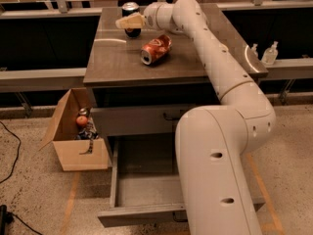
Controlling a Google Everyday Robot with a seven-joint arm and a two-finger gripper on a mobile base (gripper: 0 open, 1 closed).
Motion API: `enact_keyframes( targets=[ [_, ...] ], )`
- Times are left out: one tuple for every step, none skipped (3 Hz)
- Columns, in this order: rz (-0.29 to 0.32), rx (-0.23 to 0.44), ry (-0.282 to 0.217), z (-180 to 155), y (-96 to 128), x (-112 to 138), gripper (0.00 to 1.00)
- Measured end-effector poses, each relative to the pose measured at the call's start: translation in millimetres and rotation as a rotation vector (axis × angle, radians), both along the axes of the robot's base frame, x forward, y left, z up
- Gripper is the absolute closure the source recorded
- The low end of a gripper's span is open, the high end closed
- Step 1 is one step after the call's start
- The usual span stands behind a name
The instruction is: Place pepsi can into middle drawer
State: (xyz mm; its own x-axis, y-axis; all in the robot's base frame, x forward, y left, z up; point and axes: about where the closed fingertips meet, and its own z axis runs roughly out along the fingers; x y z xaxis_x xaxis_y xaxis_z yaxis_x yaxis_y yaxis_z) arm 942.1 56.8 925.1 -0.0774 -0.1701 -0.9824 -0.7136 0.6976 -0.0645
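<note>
**A:** Located the dark blue cylindrical metal pepsi can [130, 7]?

**B:** Yes. Stood upright at the back of the brown wooden tabletop [112, 62], silver top showing. Sat well apart from the open grey drawer [113, 180] low down, taken for the middle drawer.

**A:** And the cream-coloured gripper [128, 21]?

**B:** Reached across the can's middle, pointing left. Could not tell whether open or clamped on it.

**A:** Worried about anything?

**B:** Plenty. Might have tipped the can off the rear edge if pushed rather than squeezed. Might have swept the crushed red aluminium can [155, 49], lying on its side just in front, on the way back. Could also have dropped the load short of the drawer, given the long swing down past the cabinet front.
</note>
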Motion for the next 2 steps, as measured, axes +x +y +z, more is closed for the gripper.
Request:
enact_keyframes(
  targets=[
    [-0.001,-0.026,0.012,0.1,2.1,6.0,0.00],
    [0.003,-0.042,0.038,-9.1,6.1,10.1,0.00]
  ],
)
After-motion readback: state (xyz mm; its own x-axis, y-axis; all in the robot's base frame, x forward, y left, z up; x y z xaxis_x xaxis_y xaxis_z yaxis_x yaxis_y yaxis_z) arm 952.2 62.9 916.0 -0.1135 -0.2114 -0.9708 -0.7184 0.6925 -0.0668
